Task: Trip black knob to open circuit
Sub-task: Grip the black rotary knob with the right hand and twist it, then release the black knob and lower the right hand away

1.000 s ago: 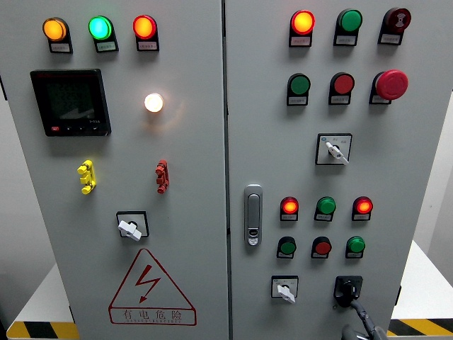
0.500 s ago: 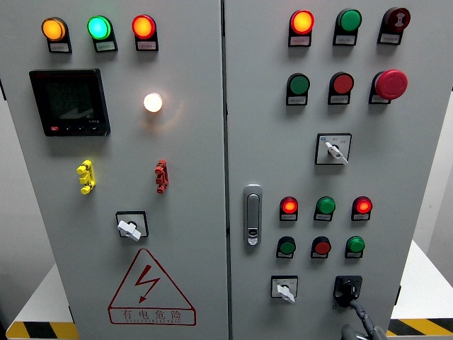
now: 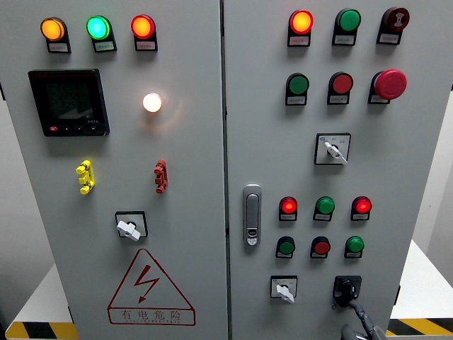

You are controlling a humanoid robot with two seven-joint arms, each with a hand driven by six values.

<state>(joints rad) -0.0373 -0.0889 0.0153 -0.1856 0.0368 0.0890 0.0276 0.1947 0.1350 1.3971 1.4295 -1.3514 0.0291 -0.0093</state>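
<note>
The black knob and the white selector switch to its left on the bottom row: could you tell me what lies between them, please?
In the head view, only bare grey panel lies between the black knob and the white selector switch.

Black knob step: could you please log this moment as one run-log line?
right hand: finger touching black knob | grasp: unclear | left hand: out of view | white selector: untouched

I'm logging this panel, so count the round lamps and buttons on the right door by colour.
Red: 7
Green: 5
Total: 12
The red count includes the big mushroom button and the dark red unit at the top right corner.
</note>
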